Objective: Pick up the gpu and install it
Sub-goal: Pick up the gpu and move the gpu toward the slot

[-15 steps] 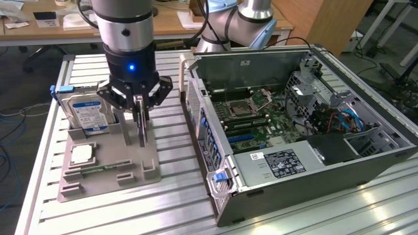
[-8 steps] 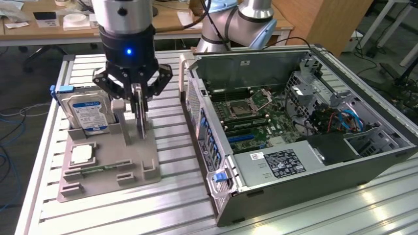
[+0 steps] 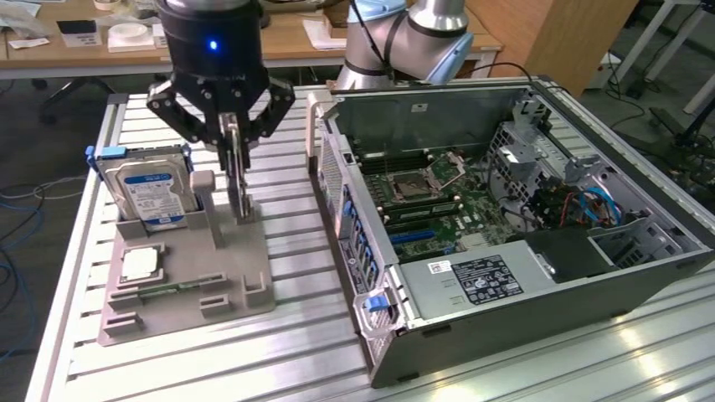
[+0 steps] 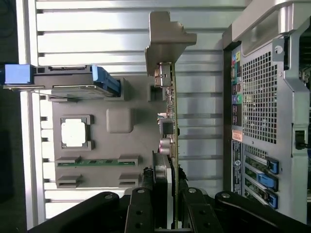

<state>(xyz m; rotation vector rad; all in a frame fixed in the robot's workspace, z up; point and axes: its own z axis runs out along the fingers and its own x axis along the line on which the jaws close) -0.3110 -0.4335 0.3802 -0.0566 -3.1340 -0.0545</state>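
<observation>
The gpu [image 3: 236, 188] is a thin dark card standing on edge at the right side of a grey parts holder [image 3: 240, 260] on the slatted table. My gripper [image 3: 231, 146] hangs straight above it, and its black fingers are shut on the card's upper edge. In the wrist view the gpu [image 4: 171, 121] runs edge-on away from my gripper [image 4: 169, 194] and ends in its pale metal bracket [image 4: 167, 39]. Its lower edge is still down at the holder; whether it rests in the slot I cannot tell.
The holder [image 4: 119, 121] also carries a silver hard drive [image 3: 151, 188] with blue clips, a square processor [image 3: 140, 264] and a green memory stick [image 3: 167, 289]. The open computer case [image 3: 503, 209] lies on the exterior view's right with its motherboard [image 3: 436, 209] exposed; its rear panel [image 4: 262, 97] is close beside the card.
</observation>
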